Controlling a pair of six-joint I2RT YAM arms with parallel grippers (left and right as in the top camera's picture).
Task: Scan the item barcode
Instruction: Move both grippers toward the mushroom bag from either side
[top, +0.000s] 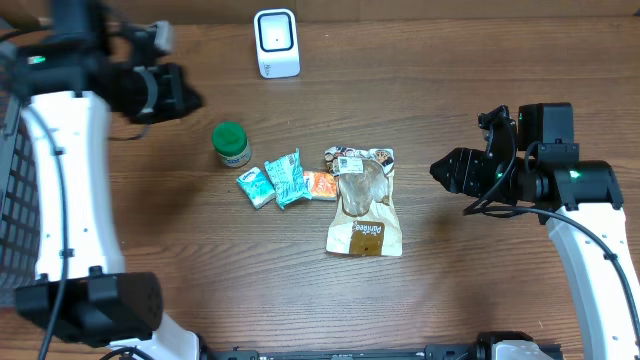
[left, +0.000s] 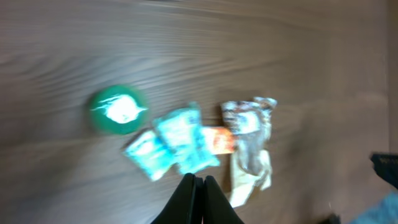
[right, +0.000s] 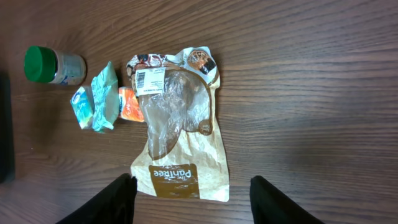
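Observation:
A tan paper bakery bag (top: 364, 200) with a clear window lies flat at the table's middle, its white barcode label (right: 149, 79) facing up near the top. Left of it lie an orange packet (top: 320, 185), two teal packets (top: 290, 177) and a green-lidded jar (top: 231, 143). A white scanner (top: 276, 42) stands at the back. My left gripper (top: 190, 98) hovers shut and empty above the table, left of the items (left: 198, 180). To the right of the bag, my right gripper (top: 440, 168) is open and holds nothing; in its wrist view its fingers (right: 118, 199) flank the bag's lower edge from above.
A dark mesh basket (top: 12, 180) stands along the left edge. Bare wood surrounds the cluster, between it and the scanner and along the near edge.

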